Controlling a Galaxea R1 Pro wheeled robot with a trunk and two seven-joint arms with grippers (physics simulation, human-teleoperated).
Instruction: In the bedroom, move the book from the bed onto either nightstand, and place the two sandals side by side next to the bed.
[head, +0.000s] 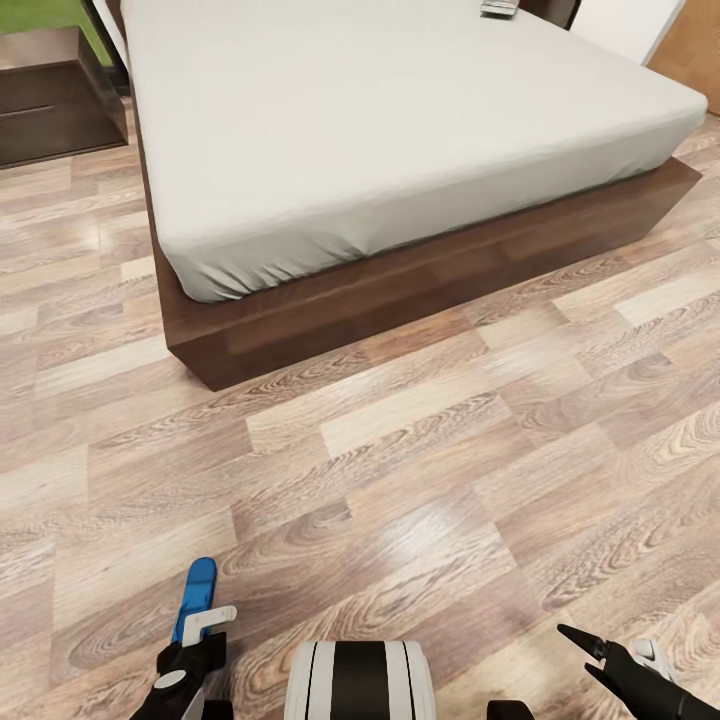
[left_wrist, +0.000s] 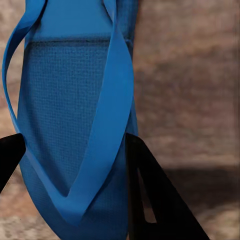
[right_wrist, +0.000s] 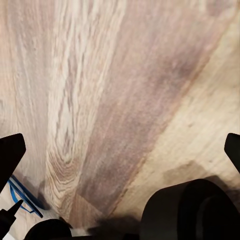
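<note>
Near the bed (head: 400, 150), the left gripper (left_wrist: 70, 165) is clamping a blue sandal (left_wrist: 70, 110) above the floor (head: 420, 480). The right gripper (right_wrist: 120, 150) is hanging with fingers spread wide, holding nothing.

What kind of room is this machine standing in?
Most likely a bedroom: a large low bed with a plain grey mattress on a dark wooden frame, a dark low cabinet beside it, and a wood-plank floor. The left hand holds a blue sandal.
</note>
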